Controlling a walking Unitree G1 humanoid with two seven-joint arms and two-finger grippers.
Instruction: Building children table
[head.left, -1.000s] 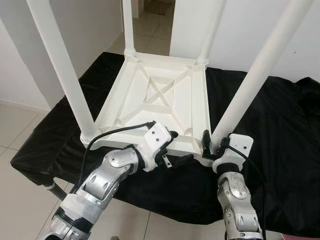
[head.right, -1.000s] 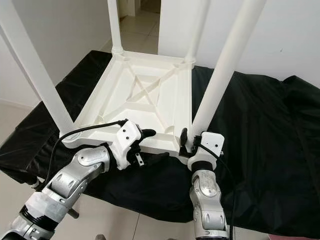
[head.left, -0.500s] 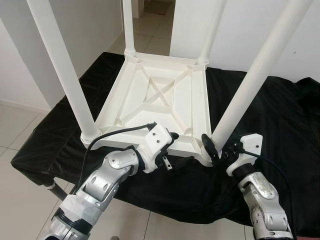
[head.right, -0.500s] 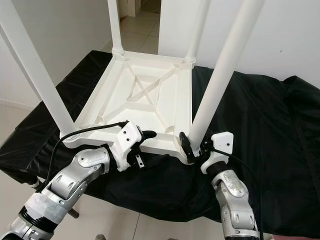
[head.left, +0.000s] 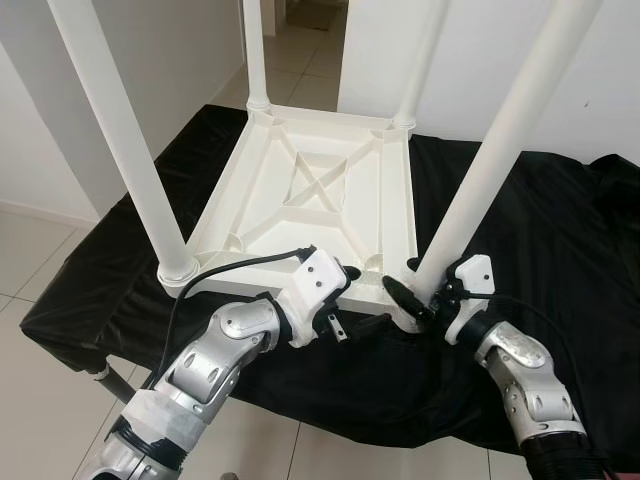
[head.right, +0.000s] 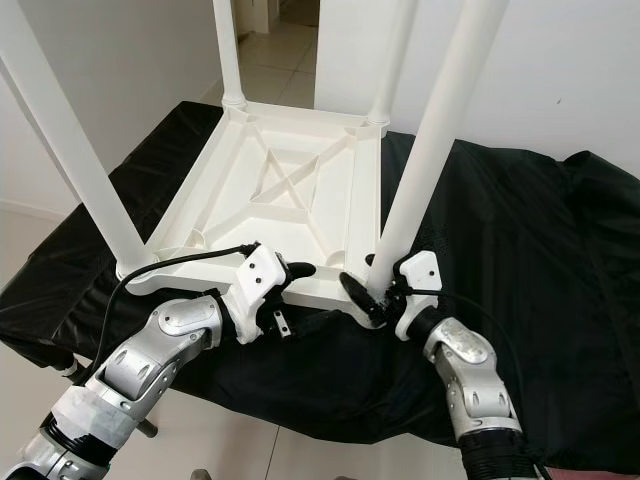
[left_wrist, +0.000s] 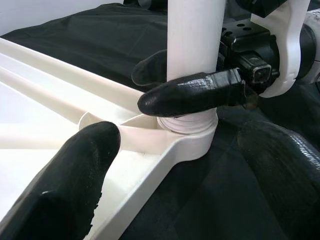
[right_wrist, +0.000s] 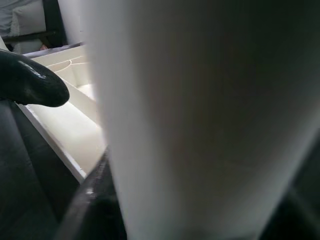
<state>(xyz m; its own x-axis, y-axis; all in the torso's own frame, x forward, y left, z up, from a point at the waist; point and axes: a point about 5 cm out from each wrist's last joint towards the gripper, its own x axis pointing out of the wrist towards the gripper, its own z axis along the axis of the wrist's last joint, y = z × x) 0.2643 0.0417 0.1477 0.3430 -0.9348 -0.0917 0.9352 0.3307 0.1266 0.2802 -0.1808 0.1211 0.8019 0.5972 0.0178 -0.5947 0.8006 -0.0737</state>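
A white plastic children's table (head.left: 320, 200) lies upside down on a bench draped in black cloth (head.left: 560, 240), its ribbed underside facing up and its four round white legs rising from the corners. It sits toward the bench's near edge, left of the middle.

The right pincer (head.left: 418, 292) is at the table's near right corner, its two black fingers on either side of the base of the near right leg (head.left: 500, 140), pinching it just above the socket. In the right wrist view the leg is a blurred white column, so how firmly it is held is hard to judge.

The left pincer (head.left: 362, 297) reaches along the table's near edge, its fingers spread: one finger over the rim, the other below it against the cloth.
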